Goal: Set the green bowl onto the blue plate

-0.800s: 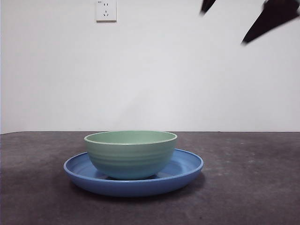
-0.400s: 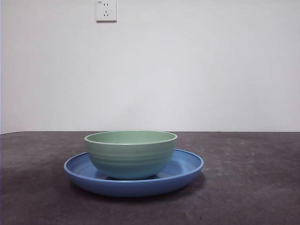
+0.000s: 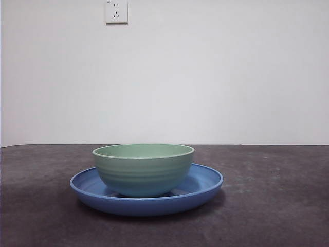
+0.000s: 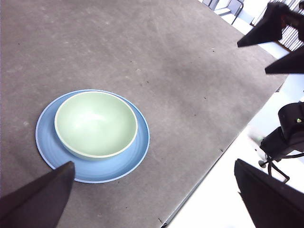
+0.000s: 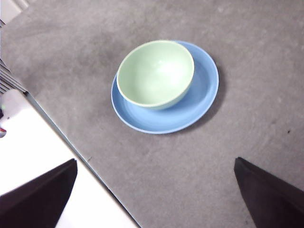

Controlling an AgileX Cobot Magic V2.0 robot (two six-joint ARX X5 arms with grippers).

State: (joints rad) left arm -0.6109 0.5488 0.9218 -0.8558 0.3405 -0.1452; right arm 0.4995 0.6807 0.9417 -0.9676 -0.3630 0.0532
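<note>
The green bowl (image 3: 143, 169) stands upright in the middle of the blue plate (image 3: 205, 182) on the dark grey table. No arm shows in the front view. In the left wrist view the bowl (image 4: 95, 122) sits on the plate (image 4: 137, 152), and my left gripper (image 4: 154, 162) is open, empty and high above the table. In the right wrist view the bowl (image 5: 156, 72) sits on the plate (image 5: 204, 90), and my right gripper (image 5: 156, 160) is open, empty and well above it. The right gripper also shows far off in the left wrist view (image 4: 252, 58).
A white wall socket (image 3: 116, 11) is on the wall behind. The table edge (image 4: 223, 147) runs near the plate in both wrist views, with pale floor beyond it. A black stand (image 4: 285, 137) is off the table.
One second ago black gripper tips showed at the top right of the front view; they have moved sideways out of that view. The bowl and plate have not moved.
</note>
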